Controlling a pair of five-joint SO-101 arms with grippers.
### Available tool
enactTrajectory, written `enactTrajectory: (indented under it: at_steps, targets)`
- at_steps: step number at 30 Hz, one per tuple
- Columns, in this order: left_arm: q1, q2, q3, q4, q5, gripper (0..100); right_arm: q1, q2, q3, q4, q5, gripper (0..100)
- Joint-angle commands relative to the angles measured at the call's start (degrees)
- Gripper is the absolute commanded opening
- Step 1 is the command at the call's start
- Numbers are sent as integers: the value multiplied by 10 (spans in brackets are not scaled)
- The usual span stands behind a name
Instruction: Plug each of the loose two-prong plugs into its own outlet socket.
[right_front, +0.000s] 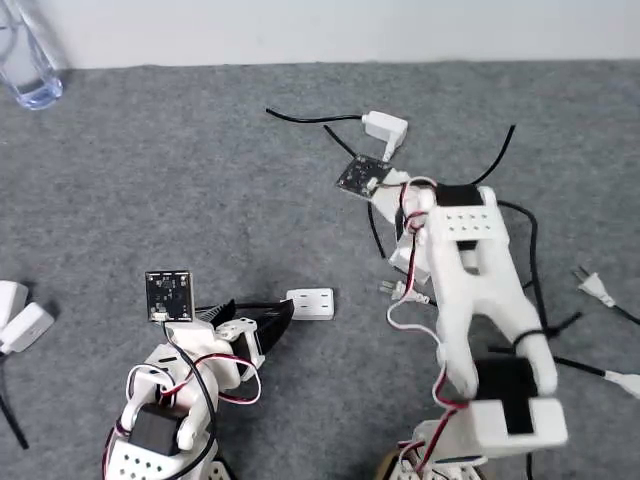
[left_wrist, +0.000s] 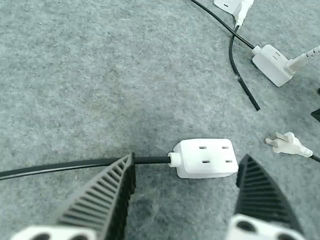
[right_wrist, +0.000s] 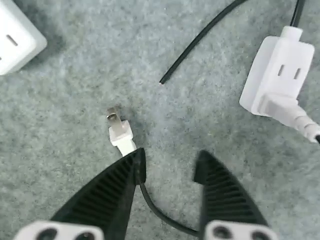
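- Left end effector (left_wrist: 187, 161) is hanging released, straddling the white outlet socket (left_wrist: 205, 159) that is lying on the grey desk (left_wrist: 75, 75).
- Right end effector (right_wrist: 171, 156) is closing; a loose two-prong plug (right_wrist: 120, 131) is lying just ahead of one fingertip (right_wrist: 136, 162), its black cord (right_wrist: 155, 207) trailing back between the fingers.

White outlet socket (left_wrist: 205, 159) with black cord (left_wrist: 75, 166), white two-prong plug (right_wrist: 121, 132), grey speckled carpet (left_wrist: 100, 75), black ribbed jaws
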Motion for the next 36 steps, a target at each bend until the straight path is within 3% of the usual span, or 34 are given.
enactTrajectory:
  at_steps: [1,7,23,36]
  targets:
    - [4,-1,-5,4,0,311,9,14,-44,10,-3,88]
    - [3,-1,-5,4,0,311,11,29,-44,-15,-3,6]
    - [3,-1,-5,4,0,311,19,123,-76,-32,-3,8]
    - [3,-1,-5,4,0,311,6,111,-75,105,-3,8]
